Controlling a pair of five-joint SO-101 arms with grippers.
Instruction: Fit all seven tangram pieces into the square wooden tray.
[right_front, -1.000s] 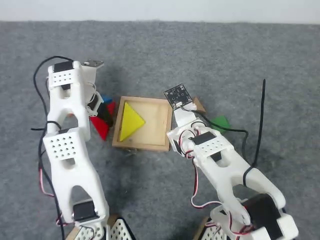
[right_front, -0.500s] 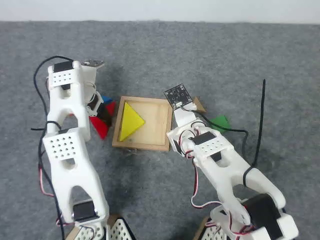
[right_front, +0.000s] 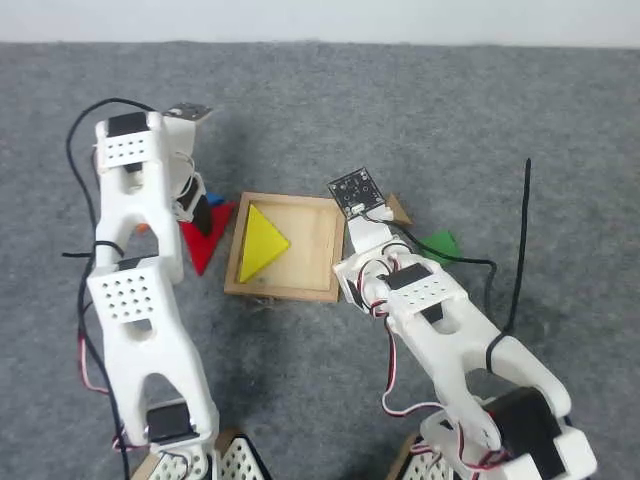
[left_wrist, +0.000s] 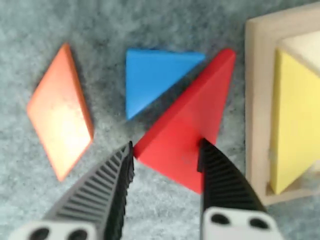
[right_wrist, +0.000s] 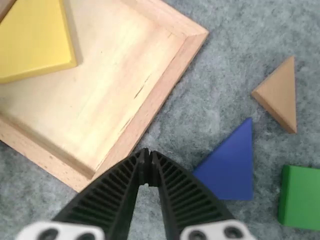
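The left claw (left_wrist: 165, 147) hangs part open over the red triangle (left_wrist: 190, 115), gripping it, just beside the tray (left_wrist: 257, 100). The right claw (right_wrist: 146, 152) is closed and empty off the tray's opposite corner. I judge 1 of 7 placed: the yellow triangle (left_wrist: 295, 110) lies in the tray. 6 remain outside it: red, blue (left_wrist: 155, 75) and orange (left_wrist: 60, 110) on the left arm's side; tan (right_wrist: 280, 95), dark blue (right_wrist: 230, 167) and green (right_wrist: 300, 195) on the other. Since 1 second ago, the left arm has drawn back, baring more red.

Overhead view, two close wrist views, shared tray (right_front: 316, 246)
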